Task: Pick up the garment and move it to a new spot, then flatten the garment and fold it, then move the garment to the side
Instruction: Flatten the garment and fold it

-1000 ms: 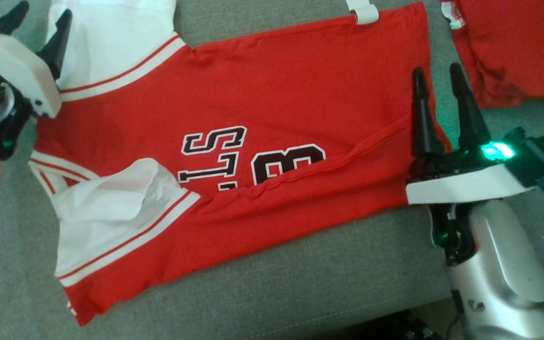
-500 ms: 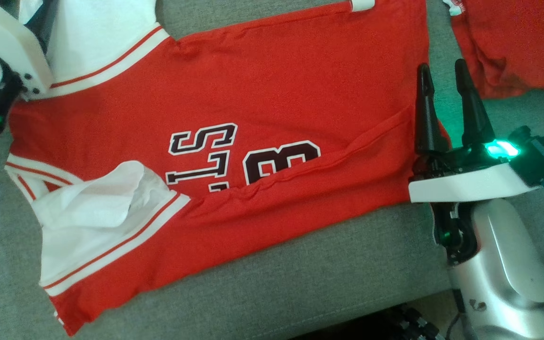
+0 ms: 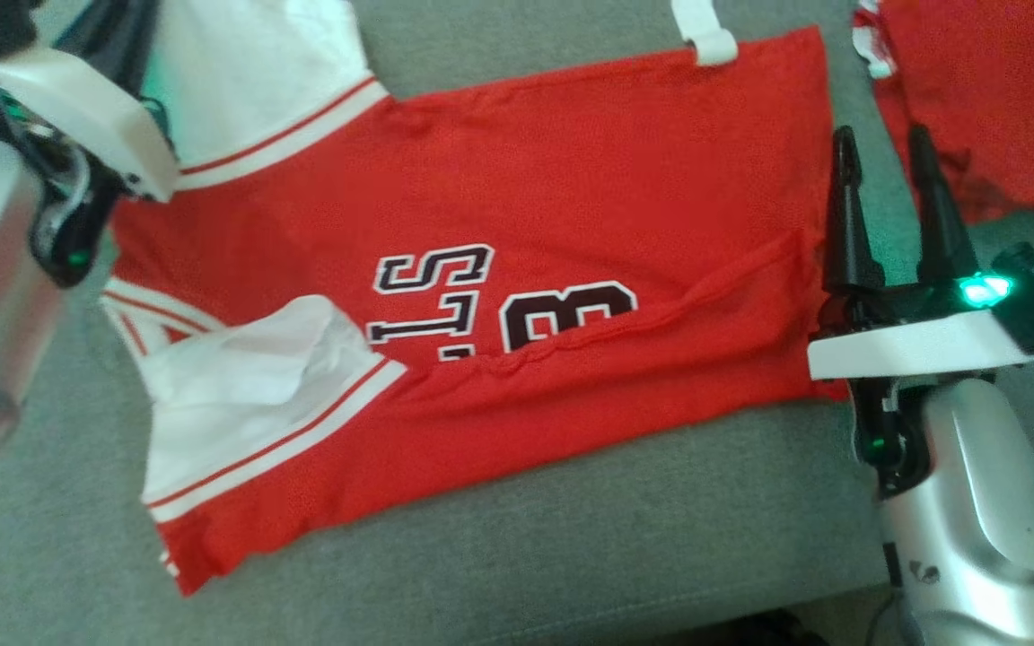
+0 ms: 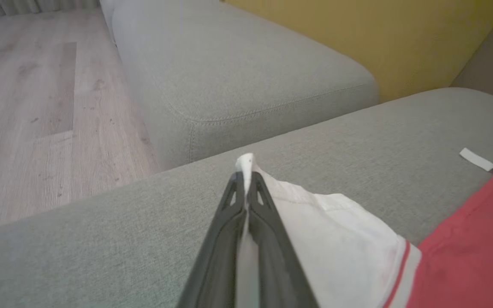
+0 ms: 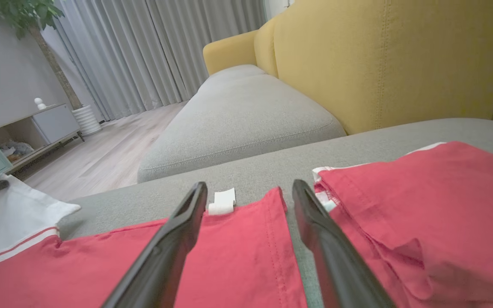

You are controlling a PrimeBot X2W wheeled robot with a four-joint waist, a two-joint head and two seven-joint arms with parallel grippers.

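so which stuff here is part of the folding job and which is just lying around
Job: red jersey; its white sleeve, pinched in the shut left gripper; open right gripper by the hem.
Lying about: second red garment, yellow backrest, plant.

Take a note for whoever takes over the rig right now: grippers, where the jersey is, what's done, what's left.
Left gripper: shut on the white sleeve of the jersey.
Right gripper: open, fingers astride the jersey's hem, not gripping.
Jersey: spread on the grey sofa cushion, near edge folded over the number; a second red garment lies beyond the hem.
Done: laid out, one fold.
To do: finish folding, move aside.
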